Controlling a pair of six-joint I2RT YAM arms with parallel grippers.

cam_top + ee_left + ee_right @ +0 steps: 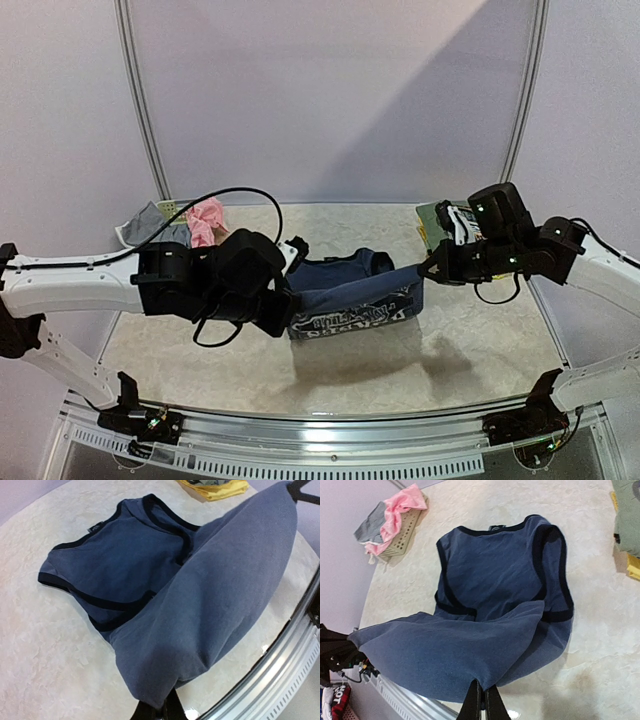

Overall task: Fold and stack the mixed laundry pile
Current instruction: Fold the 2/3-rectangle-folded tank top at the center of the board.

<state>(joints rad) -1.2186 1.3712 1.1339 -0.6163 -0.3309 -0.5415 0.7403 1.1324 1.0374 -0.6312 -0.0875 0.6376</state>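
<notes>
A navy tee (350, 295) with dark trim lies in the middle of the table, its neck end flat and its hem end lifted off the surface. The lifted hem is stretched between both grippers, and its printed side faces the camera in the top view. My left gripper (290, 300) is shut on the hem's left corner, seen in the left wrist view with the tee (150, 570) bunched at the gripper (162, 710). My right gripper (428, 268) is shut on the right corner; its wrist view shows the tee (495, 570) pinched at the gripper (482, 700).
A pale lattice basket (175, 212) sits at the back left with a pink piece (207, 220) and a grey piece (145, 225) draped on it. Green and yellow folded pieces (440, 220) lie at the back right. The metal table edge (320, 430) runs along the front.
</notes>
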